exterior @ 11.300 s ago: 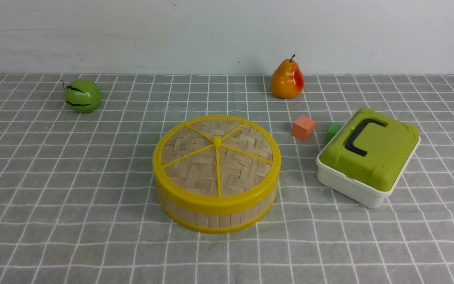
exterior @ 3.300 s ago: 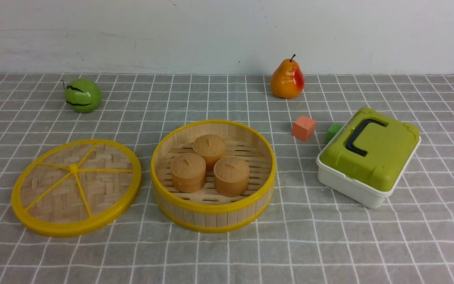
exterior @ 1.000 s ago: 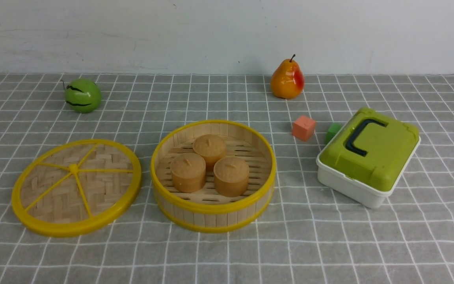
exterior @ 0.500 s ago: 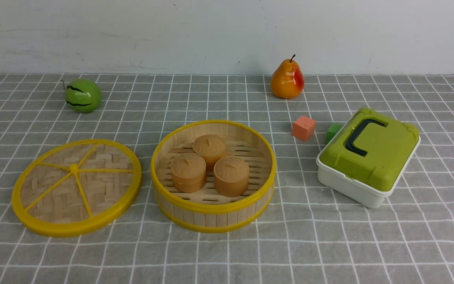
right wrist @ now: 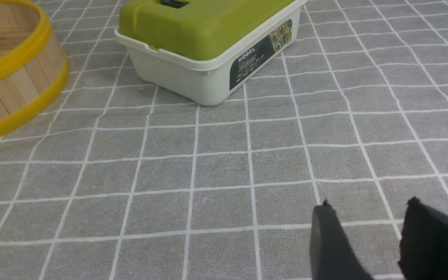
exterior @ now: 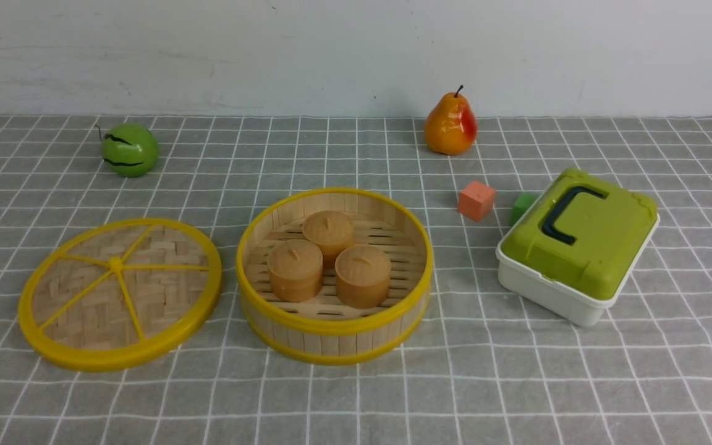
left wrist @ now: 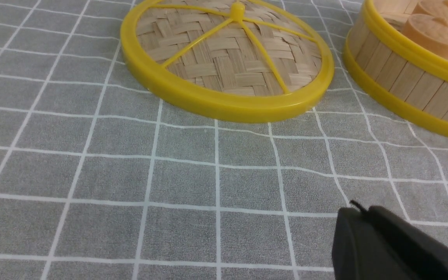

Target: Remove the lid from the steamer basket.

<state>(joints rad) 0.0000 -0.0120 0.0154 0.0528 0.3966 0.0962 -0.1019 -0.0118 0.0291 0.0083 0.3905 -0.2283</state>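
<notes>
Two empty grips: left fingers (left wrist: 364, 241) closed, right fingers (right wrist: 329, 241) apart; sweep carelessly and you'll knock the lid (exterior: 118, 293) into the steamer basket (exterior: 331, 340).

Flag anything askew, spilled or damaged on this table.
Nothing stands out. The lid lies flat on the cloth beside the basket, apart from it. Three buns stand upright inside. Nothing looks spilled or broken.

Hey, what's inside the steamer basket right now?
Three tan round buns sit on the slatted floor of the steamer basket. The floor beneath them and behind the near wall is hidden.
</notes>
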